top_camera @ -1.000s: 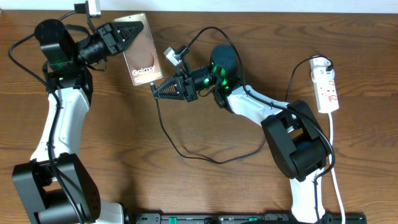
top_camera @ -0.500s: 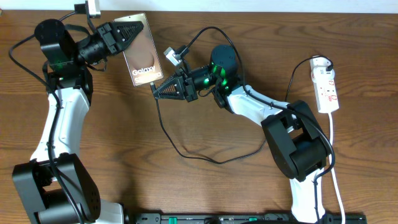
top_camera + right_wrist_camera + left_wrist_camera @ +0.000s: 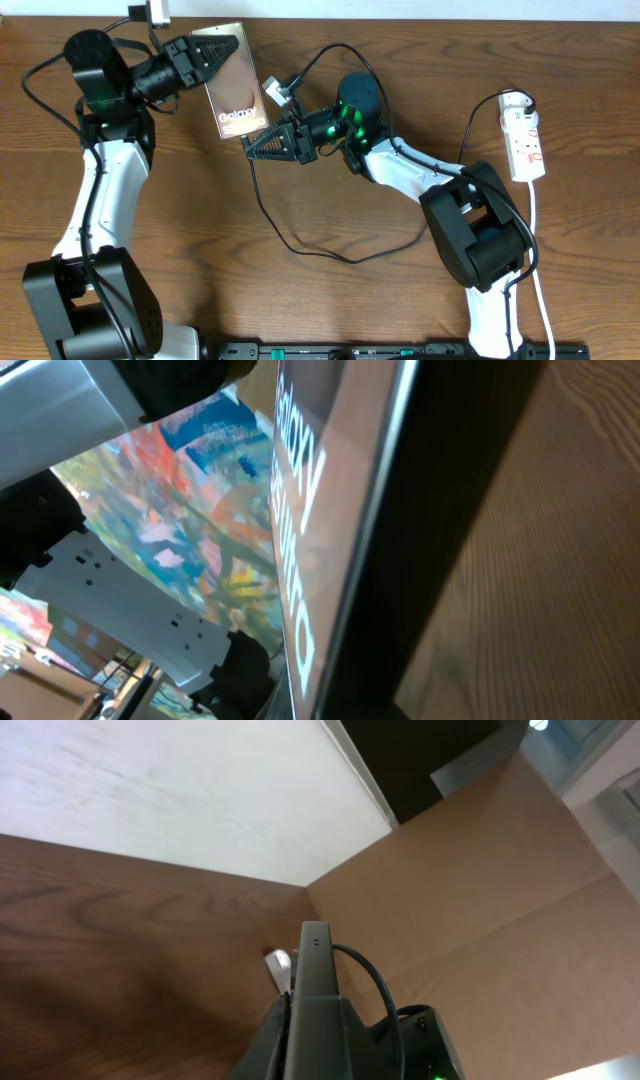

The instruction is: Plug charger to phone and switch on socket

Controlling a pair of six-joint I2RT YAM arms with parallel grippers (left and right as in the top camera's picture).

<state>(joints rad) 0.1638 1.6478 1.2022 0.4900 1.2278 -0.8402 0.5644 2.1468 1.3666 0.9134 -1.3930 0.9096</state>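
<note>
The left gripper [image 3: 215, 58] is clamped on the far-left edge of the phone [image 3: 236, 90], which sits tilted at the far left of the wooden table [image 3: 300, 310]. Just beside the phone's near edge, the right gripper [image 3: 252, 146] is pinched closed on the tip end of the charger [image 3: 300, 250]. Its black cable loops nearer, then right towards the white socket [image 3: 526, 140] at the far right.

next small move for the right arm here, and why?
Probably nudge the right gripper toward the lower edge of the phone to seat the charger: the left gripper holds the phone tilted, and that edge sits just off the right fingertips.
</note>
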